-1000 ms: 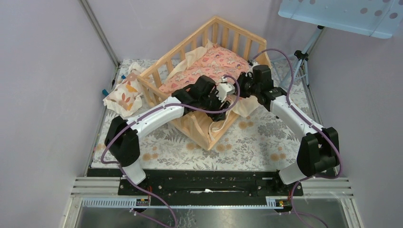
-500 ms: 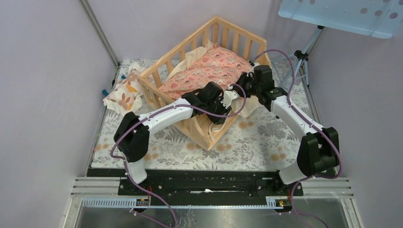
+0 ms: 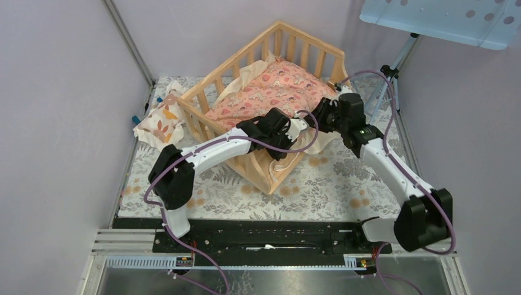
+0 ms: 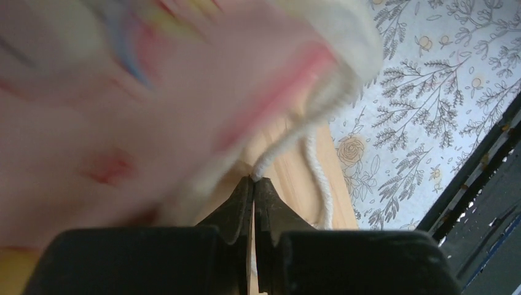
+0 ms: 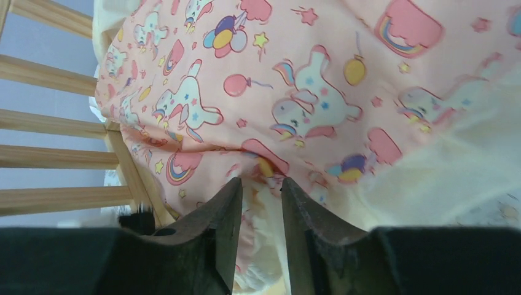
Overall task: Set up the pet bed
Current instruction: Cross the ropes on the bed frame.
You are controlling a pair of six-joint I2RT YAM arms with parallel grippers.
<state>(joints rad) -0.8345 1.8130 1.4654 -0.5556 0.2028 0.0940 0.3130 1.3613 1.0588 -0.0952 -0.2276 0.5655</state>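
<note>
pet bed [image 3: 261, 169] with pink cushion [image 3: 270, 92]; left gripper [image 4: 253, 181] tight on white cord [image 4: 289, 142] (right gripper [image 5: 261, 184] ajar)

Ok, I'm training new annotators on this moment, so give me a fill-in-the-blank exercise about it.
The pink unicorn-print cushion lies ____ the light slatted wooden pet bed.
The left fingers are ____ on a thin cream cord.
In the top view, the small cream pillow with orange leaf prints lies outside the bed, on its ____ side.
Missing words: inside; shut; left.
</note>
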